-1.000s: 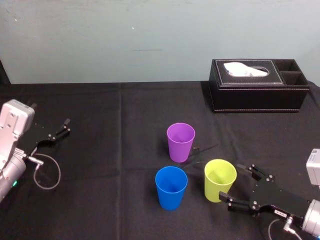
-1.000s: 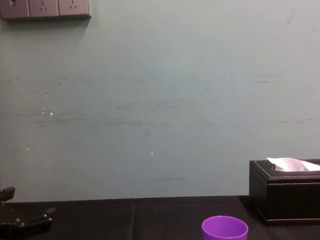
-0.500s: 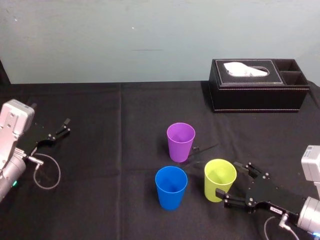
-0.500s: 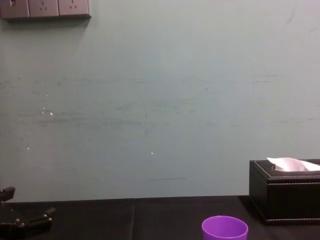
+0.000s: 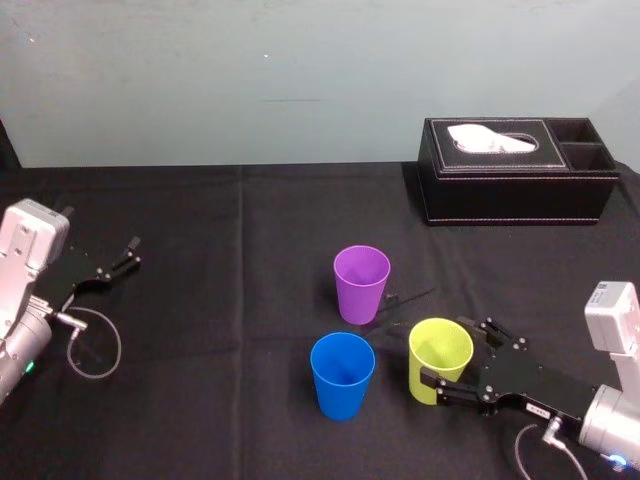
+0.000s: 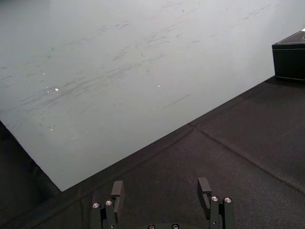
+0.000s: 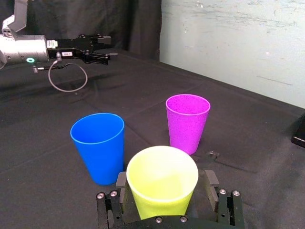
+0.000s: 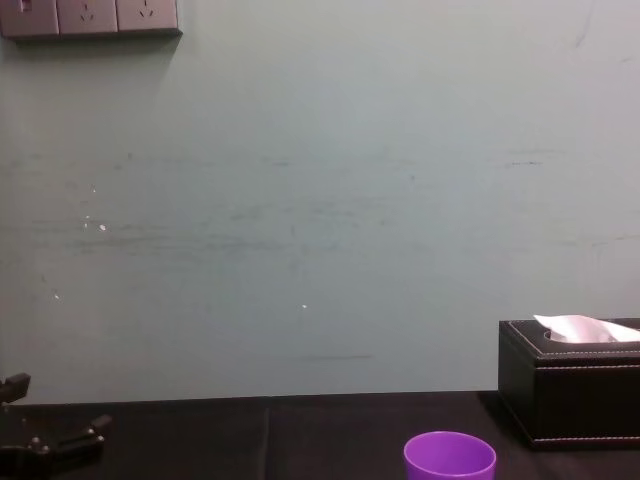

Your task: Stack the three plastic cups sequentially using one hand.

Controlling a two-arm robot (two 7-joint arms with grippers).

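Left hand (image 6: 160, 185) low over the black-clothed tabletop (image 6: 238, 138), its two slim fingers standing apart with nothing between them. Beyond the cloth's far edge, a pale wall (image 6: 119, 67) marked with faint scuffs. Corner of a black box (image 6: 289, 59) on the tabletop, well apart from the hand.

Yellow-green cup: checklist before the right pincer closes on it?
1. Yellow-green cup upright: ok.
2. Cup sits between the jaws of the right pincer: ok.
3. Right pincer open, a gap on each side of the cup: ok.
4. Blue cup and purple cup upright, apart, mouths free: ok.
5. Left pincer parked far left, away from the cups: ok.
6. Jaws low enough on the cup wall for a firm hold: cannot tell.
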